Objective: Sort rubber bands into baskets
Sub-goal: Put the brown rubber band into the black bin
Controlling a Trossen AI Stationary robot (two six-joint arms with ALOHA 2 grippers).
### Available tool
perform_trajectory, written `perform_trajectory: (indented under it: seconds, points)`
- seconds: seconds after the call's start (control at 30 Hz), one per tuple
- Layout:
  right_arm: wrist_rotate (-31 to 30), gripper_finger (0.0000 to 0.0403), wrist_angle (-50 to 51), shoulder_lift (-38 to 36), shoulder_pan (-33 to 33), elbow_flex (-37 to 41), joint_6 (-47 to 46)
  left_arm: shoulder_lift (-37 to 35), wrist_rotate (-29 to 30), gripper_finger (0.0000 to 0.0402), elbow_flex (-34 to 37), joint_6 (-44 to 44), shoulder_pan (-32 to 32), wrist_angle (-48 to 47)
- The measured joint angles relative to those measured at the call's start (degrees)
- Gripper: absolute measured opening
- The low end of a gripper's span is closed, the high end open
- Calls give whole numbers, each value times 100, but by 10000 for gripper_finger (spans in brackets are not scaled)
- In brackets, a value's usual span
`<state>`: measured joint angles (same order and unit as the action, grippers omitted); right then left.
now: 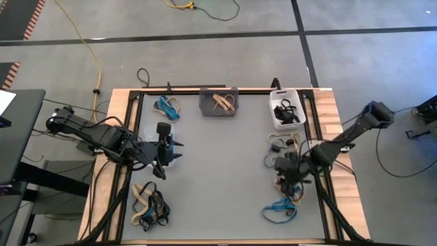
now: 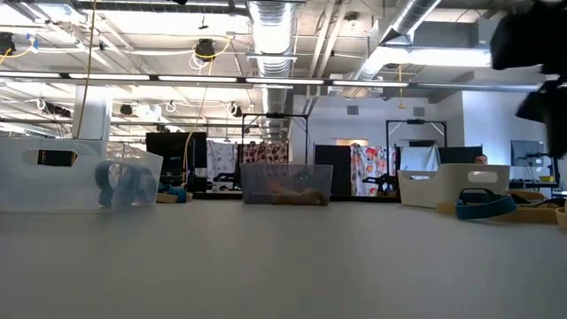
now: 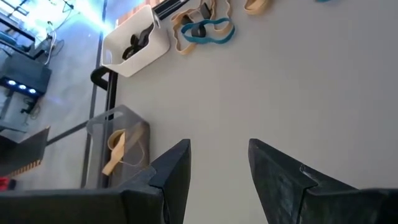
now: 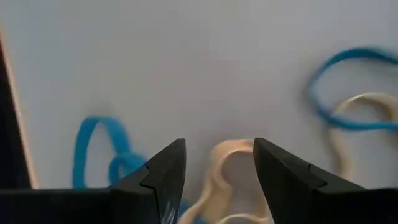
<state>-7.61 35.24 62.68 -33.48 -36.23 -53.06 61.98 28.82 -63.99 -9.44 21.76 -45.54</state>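
Note:
Three baskets stand on the table: a clear one at the left holding a blue rubber band, and along the far edge a dark grey one (image 1: 218, 102) holding tan bands and a white one (image 1: 285, 111) holding black bands. Loose rubber bands lie in a pile at the near left (image 1: 147, 206) and a pile at the right (image 1: 285, 147), with a blue band (image 1: 280, 210) nearer the front. My right gripper (image 1: 287, 179) hangs open over the right pile. In its wrist view a tan band (image 4: 217, 171) lies below the gap, between its fingers (image 4: 217, 165). My left gripper (image 1: 172, 149) waits open at the left, above the mat.
Dark rails (image 1: 136, 130) and wooden borders (image 1: 336, 116) frame the grey mat. In the low view the clear basket (image 2: 80, 173), grey basket (image 2: 285, 184) and white basket (image 2: 452, 184) show from left to right, with a blue band (image 2: 485, 206) at the right. The mat's middle is bare.

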Motion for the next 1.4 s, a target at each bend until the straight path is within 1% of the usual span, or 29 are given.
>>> perform_trajectory:
  seconds: [0.13,0.23,0.43,0.57,0.63,0.7,0.87,0.9,0.97,1.1,1.23,1.4]
  points:
    - [-155,216,-330,478,-463,0,-453,0,-2,153,0,178,0,0]
    - [-277,216,-220,846,-617,0,-723,0,-2,153,0,305,0,0]
    - [-329,216,-319,1383,-608,0,-819,0,-2,153,0,564,0,-2]
    - [-552,206,-262,1553,-529,-2,-757,0,-2,153,0,772,0,-1]
    - [-671,188,-255,1566,-495,-4,-706,0,-2,153,0,861,0,0]
    - [-765,156,-254,1533,-463,-9,-655,0,-2,153,0,943,0,-2]
    - [-772,42,-245,1520,-467,-171,-240,0,-2,153,0,1165,0,-1]
    - [-772,26,-235,1520,-467,-232,-162,0,-1,153,0,1209,0,-1]
    - [-770,21,-211,1520,-467,-386,-4,0,-2,153,0,1301,0,-2]
    - [-866,30,275,1521,-467,-894,217,0,-2,153,0,1492,0,-2]
    - [-1198,22,1109,1520,-482,-1591,457,0,-2,153,0,1711,0,-2]
    - [-1691,22,2339,1520,-558,-2524,560,0,-2,153,0,1975,0,-4]
